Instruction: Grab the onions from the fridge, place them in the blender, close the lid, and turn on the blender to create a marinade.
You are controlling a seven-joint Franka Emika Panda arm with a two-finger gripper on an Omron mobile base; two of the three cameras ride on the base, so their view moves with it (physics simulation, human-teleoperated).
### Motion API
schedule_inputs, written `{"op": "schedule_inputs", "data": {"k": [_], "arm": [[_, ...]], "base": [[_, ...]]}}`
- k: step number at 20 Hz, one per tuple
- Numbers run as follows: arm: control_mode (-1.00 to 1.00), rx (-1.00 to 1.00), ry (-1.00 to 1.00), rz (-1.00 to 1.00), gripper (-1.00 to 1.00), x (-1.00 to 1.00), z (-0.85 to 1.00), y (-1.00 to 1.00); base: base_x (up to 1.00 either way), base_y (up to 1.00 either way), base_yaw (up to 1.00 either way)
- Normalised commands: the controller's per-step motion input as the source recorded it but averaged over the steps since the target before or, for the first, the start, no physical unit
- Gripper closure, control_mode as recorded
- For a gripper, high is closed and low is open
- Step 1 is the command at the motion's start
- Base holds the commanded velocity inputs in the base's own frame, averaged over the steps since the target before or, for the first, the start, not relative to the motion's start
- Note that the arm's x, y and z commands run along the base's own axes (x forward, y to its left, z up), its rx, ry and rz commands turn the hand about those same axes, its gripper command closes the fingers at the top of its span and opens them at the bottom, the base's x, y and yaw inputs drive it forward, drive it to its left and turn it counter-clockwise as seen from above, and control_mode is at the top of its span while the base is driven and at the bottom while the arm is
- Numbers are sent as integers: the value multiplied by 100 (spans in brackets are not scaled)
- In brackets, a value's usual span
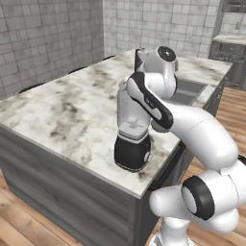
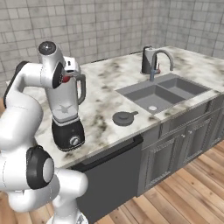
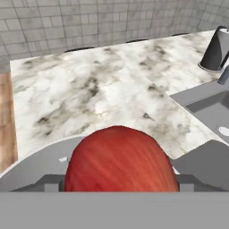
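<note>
A red onion (image 3: 118, 159) sits between the fingertips of my gripper (image 3: 117, 184), which is shut on it. Just beneath it curves the pale rim of the blender (image 3: 27, 167) jar. From the right base view, the gripper (image 2: 66, 77) hovers at the jar's mouth with a bit of the onion (image 2: 65, 79) showing red. The blender (image 2: 68, 131) stands near the counter's front edge, with its clear jar, side handle and black base with a knob. Much of the blender (image 1: 132, 151) is covered by the arm in the left base view. The lid (image 2: 124, 117) lies flat on the counter to its right. The fridge is out of view.
A double sink (image 2: 162, 94) with a curved faucet (image 2: 159, 61) is set into the marble counter (image 2: 105, 100) right of the lid. A slim dark canister (image 2: 147, 60) stands behind the faucet. Tiled walls back the counter, and wooden floor lies below its front edge.
</note>
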Motion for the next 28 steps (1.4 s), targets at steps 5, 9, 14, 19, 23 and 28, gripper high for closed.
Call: {"op": "schedule_inputs", "data": {"k": [5,9,14,19,23,28], "arm": [[-100,0,0,1,100,41,-31,0],[-100,0,6,0,100,29,-23,0],[-100,0,8,0,100,2,-25,0],[-100,-2,8,1,100,-14,-29,8],[-100,-1,2,0,-100,0,-19,16],[-100,-4,0,0,-100,-7,-25,25]], "base": [[0,0,0],[0,0,0],[0,0,0],[0,0,0],[0,0,0],[0,0,0]]}}
